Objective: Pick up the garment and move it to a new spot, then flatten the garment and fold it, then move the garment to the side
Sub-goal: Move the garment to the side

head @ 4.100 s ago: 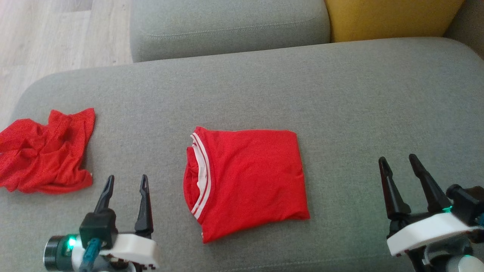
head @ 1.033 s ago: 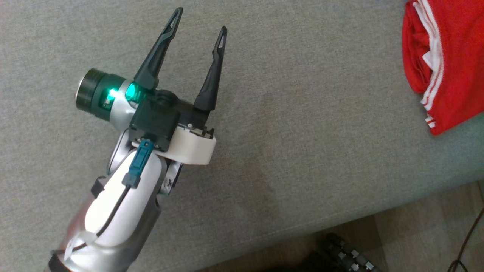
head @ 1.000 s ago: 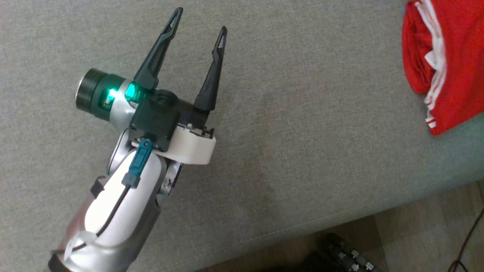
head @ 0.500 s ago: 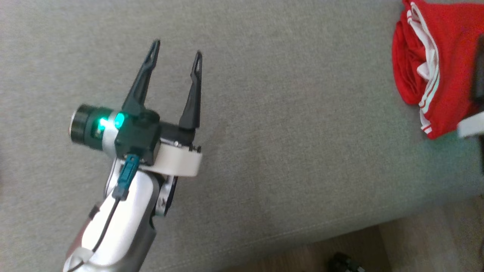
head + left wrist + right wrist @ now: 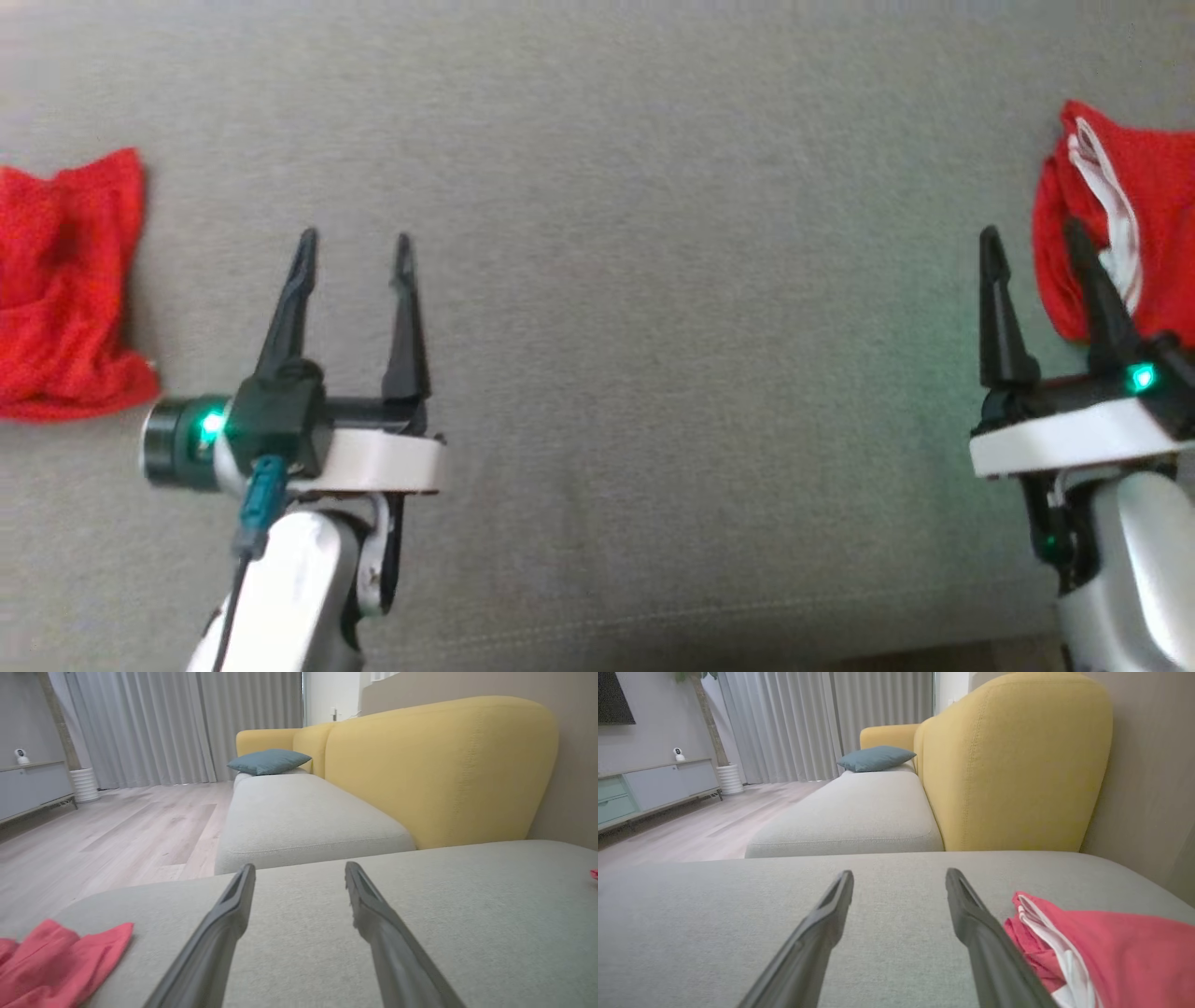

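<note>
Nearest first. Left claw: both fingers spread with nothing between them, so it is released. It hangs over the grey seat cushion, fingers pointing away from me. Right claw: same posture, fingers wide apart and empty, with a green light on at its wrist.

Garment: red and folded, lying on the cushion just to the right of the right claw, beside its outer finger. White stripe trim and a white inner panel show at the folded edge facing the claw. In the head view that finger overlaps the red edge. I cannot tell whether it touches the cloth. I read no grasp on it.

Crumpled red cloth: well to the left of the left claw, on the same cushion, apart from both fingers.

Ahead of the fingertips the cushion runs on to its far edge. Beyond that edge, ahead of the left claw, sits a second grey seat cushion. Ahead and to the right, a yellow backrest stands upright behind it. Farther along that seat a teal pillow lies against the yellow. Left of the seats is pale wood floor. Farthest out, grey curtains hang to the floor. Far to the left of the right claw, a low cabinet runs along the wall.
</note>
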